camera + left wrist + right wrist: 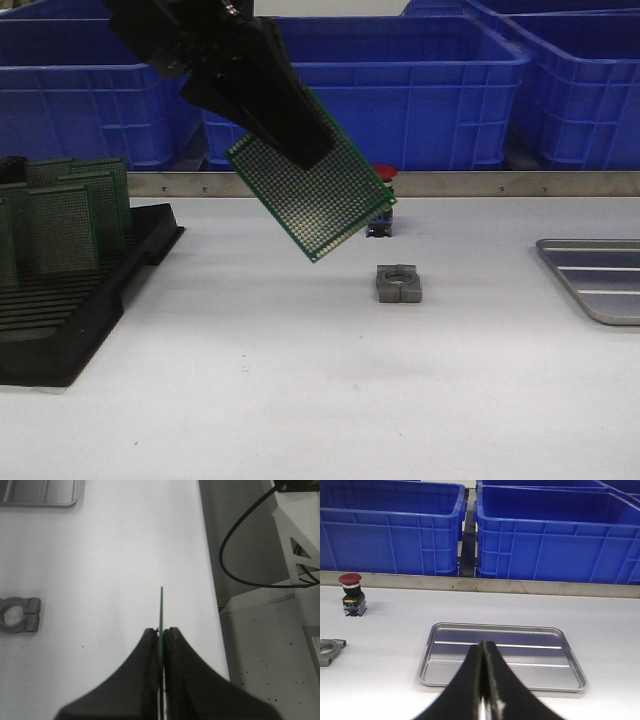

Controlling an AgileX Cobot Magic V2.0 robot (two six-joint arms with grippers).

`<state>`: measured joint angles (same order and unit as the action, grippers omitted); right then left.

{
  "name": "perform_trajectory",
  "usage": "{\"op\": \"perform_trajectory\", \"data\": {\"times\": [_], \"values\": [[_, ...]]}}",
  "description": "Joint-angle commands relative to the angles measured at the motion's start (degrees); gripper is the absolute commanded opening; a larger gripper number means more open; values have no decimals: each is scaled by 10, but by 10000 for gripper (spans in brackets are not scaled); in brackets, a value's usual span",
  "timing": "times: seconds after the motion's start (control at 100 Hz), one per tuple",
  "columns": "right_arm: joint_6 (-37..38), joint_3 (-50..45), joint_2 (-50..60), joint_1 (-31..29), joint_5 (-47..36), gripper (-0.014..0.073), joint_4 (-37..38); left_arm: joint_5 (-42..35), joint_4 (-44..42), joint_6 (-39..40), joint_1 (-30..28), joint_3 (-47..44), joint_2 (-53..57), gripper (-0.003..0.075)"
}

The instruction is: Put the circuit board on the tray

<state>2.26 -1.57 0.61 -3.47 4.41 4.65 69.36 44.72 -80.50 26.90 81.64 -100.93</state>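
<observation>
Looks like the carry step: left gripper (300, 150) has its fingers pinched on the green perfboard (312, 185), tilted in the air mid-counter, right gripper (483, 690) seemingly closed on nothing, so next the left needs to hand the board to the right gripper, which takes it to the tray (600, 280).

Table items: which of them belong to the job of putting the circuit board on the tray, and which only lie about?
Belong to the job:
- circuit board, held in the left gripper
- tray, nothing in it

Only lying about:
- black rack with more boards
- grey metal clamp block
- red push button
- blue crates
</observation>
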Motion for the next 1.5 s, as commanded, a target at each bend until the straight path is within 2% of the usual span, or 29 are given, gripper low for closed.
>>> {"op": "perform_trajectory", "data": {"times": [0.0, 0.16, 0.34, 0.54, 0.7, 0.75, 0.81, 0.91, 1.01, 1.08, 1.25, 1.3, 1.49], "values": [[-1, 8, 15, -2, -49, -62, 5, -1, 38, 3, 13, 16, 27, -20], [12, 40, 11, 1, -22, -58, -24, -1, 38, 3, 13, 16, 27, -20], [11, 153, -42, 1, 118, -60, -26, -1, 38, 3, 13, 16, 27, -20], [11, 272, -177, 1, 258, -59, -26, -1, 38, 3, 13, 16, 27, -20], [11, 343, -286, 1, 298, -59, -47, -1, 38, 3, 13, 16, 27, -20], [1, 356, -317, 1, 300, -52, -75, -1, 38, 3, 13, 16, 27, -20], [-23, 368, -350, 5, 299, -5, -125, -1, 38, 3, 13, 16, 27, -20], [-93, 375, -386, 37, 283, 171, -227, -1, 38, 3, 13, 16, 27, -20], [-201, 375, -419, 81, 262, 430, -331, -1, 38, 3, 13, 16, 27, -20], [-283, 375, -447, 110, 257, 529, -399, -1, 38, 3, 13, 16, 27, -20], [-517, 375, -535, 173, 259, 536, -545, -1, 38, 3, 13, 16, 27, -20], [-625, 381, -565, 191, 262, 536, -594, -1, 38, 3, 13, 16, 27, -20], [-900, 405, -654, 234, 272, 536, -720, -1, 38, 3, 13, 16, 27, -20]]}}
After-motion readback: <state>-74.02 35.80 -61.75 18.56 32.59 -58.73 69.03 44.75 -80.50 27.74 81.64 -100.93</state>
